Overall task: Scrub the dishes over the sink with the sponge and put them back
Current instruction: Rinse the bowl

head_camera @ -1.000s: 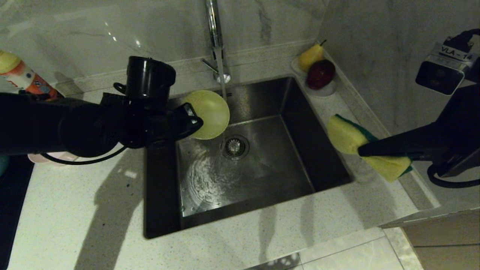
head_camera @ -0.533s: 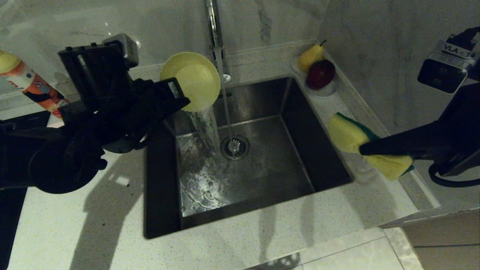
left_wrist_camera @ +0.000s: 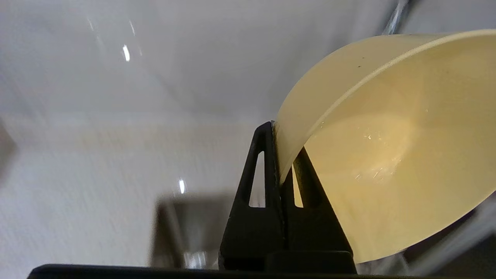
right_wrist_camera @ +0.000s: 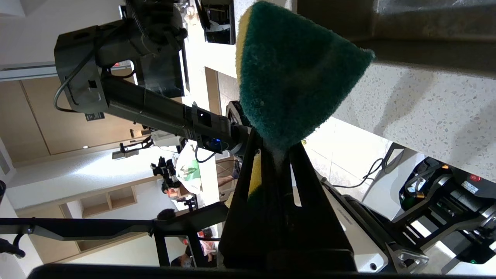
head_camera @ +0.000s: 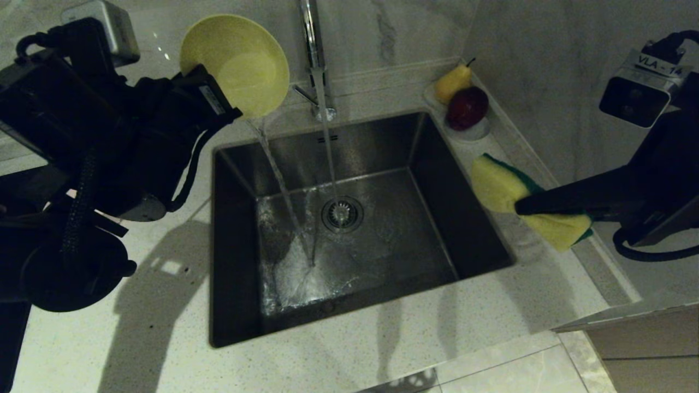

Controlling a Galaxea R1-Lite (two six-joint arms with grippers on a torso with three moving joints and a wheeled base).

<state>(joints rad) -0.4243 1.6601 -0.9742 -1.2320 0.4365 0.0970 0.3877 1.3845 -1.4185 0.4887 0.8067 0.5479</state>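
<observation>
Since the earlier frame, left gripper has lifted the yellow bowl toward eleven o'clock of the sink, gripping its rim and tipped so rinse water drains. Right gripper waits at three o'clock, clamped on the sponge, ready for scrubbing.
</observation>
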